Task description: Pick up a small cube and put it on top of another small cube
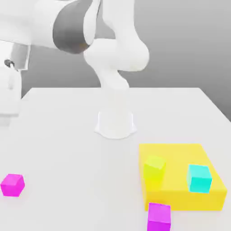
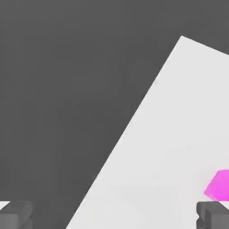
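Observation:
A small bright pink cube (image 1: 12, 185) lies on the white table (image 1: 67, 149) near the front of the exterior view's left. In the hand view the same pink cube (image 2: 219, 185) sits just beside one dark fingertip (image 2: 214, 215). My gripper (image 2: 114, 215) is open, its two fingertips wide apart with nothing between them. In the exterior view the white hand (image 1: 8, 106) hangs at the left edge, well above the pink cube. A darker purple cube (image 1: 159, 217) rests on the table in front of the yellow block.
A flat yellow block (image 1: 180, 194) lies at the exterior view's right, carrying a yellow-green cube (image 1: 154, 168) and a cyan cube (image 1: 199, 177). The arm's white base (image 1: 115, 124) stands mid-table. The hand view shows the table's edge against dark ground (image 2: 67, 89).

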